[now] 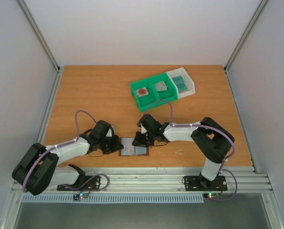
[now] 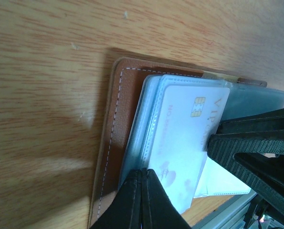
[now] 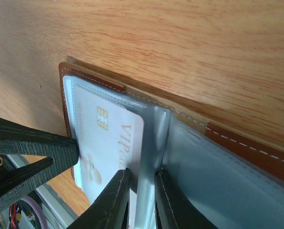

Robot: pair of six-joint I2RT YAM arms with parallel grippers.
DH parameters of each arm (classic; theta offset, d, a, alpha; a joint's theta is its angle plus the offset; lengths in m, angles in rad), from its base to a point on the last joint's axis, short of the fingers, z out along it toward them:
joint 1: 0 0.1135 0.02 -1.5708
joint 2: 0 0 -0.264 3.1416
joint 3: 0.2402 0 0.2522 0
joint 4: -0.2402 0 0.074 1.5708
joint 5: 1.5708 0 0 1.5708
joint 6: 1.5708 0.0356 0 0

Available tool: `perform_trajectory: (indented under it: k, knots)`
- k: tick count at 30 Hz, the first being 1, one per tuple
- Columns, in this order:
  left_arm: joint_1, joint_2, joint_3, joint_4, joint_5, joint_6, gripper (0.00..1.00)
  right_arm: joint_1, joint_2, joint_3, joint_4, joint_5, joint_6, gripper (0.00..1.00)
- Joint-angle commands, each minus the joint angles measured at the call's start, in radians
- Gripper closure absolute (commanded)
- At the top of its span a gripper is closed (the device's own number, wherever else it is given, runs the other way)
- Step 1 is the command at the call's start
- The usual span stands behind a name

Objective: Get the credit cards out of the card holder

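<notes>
The brown card holder lies open near the table's front edge, its leather border framing grey-blue pocket panels. A whitish credit card with a gold chip and pink-red marks sticks partly out of a clear pocket. My left gripper is shut on the pocket panel's edge beside the card. My right gripper is narrowly open. One of its fingers rests on the card's edge, and the raised middle fold stands between the two. Teal cards lie in the white bin.
A green bin holding a red-spotted tile and a grey square tile stands at the back, joined to a white bin. The table's metal front rail runs just in front of the wallet.
</notes>
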Motion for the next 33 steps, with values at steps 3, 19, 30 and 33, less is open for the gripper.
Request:
perform_trajectory:
  k: [3,19,30,33]
  knots:
    - [0.002,0.01,-0.02,0.017,-0.015,0.012,1.0,0.009,0.011,-0.031,0.07,-0.016,0.017,0.86]
    - [0.002,-0.007,-0.028,-0.005,-0.033,0.021,0.99,0.007,-0.004,-0.068,0.208,-0.07,0.052,0.99]
    - [0.002,-0.014,-0.031,-0.012,-0.039,0.011,1.0,-0.01,-0.044,-0.099,0.203,-0.053,0.041,0.99]
    - [0.002,-0.021,-0.031,-0.021,-0.046,0.011,1.0,-0.012,-0.051,-0.108,0.209,-0.05,0.046,0.99]
